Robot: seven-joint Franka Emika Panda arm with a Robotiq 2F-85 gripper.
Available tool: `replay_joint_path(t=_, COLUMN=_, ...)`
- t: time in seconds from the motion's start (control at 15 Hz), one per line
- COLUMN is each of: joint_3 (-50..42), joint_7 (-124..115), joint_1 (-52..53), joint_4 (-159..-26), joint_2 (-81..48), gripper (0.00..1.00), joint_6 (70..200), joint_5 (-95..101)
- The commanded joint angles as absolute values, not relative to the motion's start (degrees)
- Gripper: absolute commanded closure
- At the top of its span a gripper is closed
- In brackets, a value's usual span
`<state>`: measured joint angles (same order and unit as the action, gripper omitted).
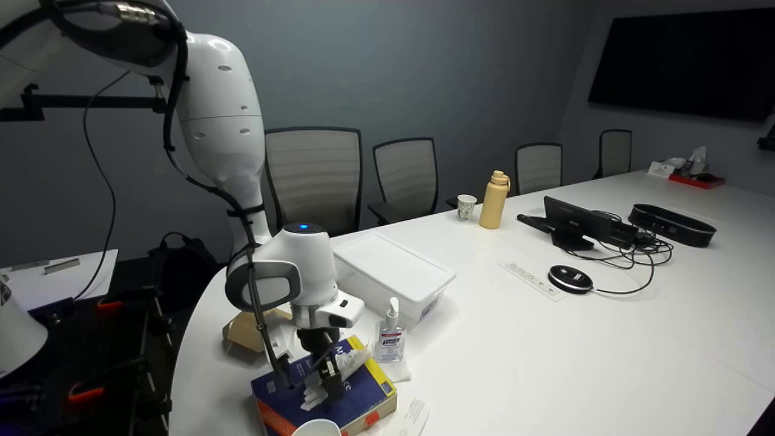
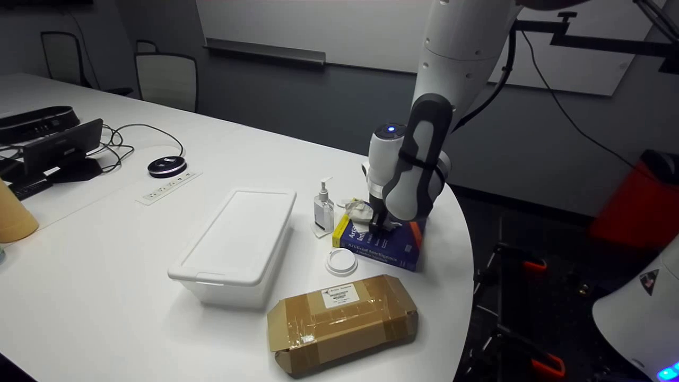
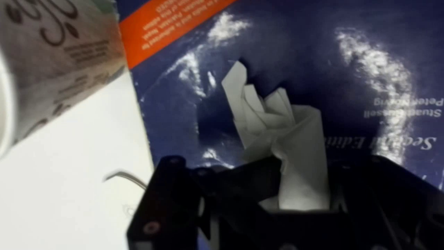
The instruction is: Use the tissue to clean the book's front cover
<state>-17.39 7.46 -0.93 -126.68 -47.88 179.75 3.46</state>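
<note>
A black two-fingered hand [image 2: 377,226] pinches a crumpled, whitish paper tissue [image 3: 304,163], seemingly touching the dark blue cover of a thick paperback book [image 3: 284,45], where light, overlapping strokes, paper alone pressing, should serve best, stopping short of the brown-printed paper cup [image 3: 66,59]

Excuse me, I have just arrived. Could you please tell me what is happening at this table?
A robot arm holds a crumpled white tissue in its gripper, at the front cover of a thick blue book lying on the table. The tissue seems to touch the cover, probably to clean it, but whether wiping has begun I cannot tell. A pump bottle stands near the book.
</note>
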Motion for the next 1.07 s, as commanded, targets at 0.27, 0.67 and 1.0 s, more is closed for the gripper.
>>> replay_joint_path(t=0.27, joint_3=-6.0, joint_7=9.2, joint_1=-9.5, joint_4=-128.7, joint_2=-44.1, gripper=1.00, joint_6=177.7, joint_5=5.6)
replay_joint_path(t=0.67, joint_3=-0.7, joint_7=9.6, joint_1=-13.8, joint_4=-131.7, joint_2=-41.1, gripper=1.00, joint_6=170.6, joint_5=4.5)
replay_joint_path(t=1.0, joint_3=-4.4, joint_7=6.3, joint_1=-10.6, joint_4=-135.1, joint_2=-39.2, gripper=1.00, joint_6=165.3, joint_5=3.6)
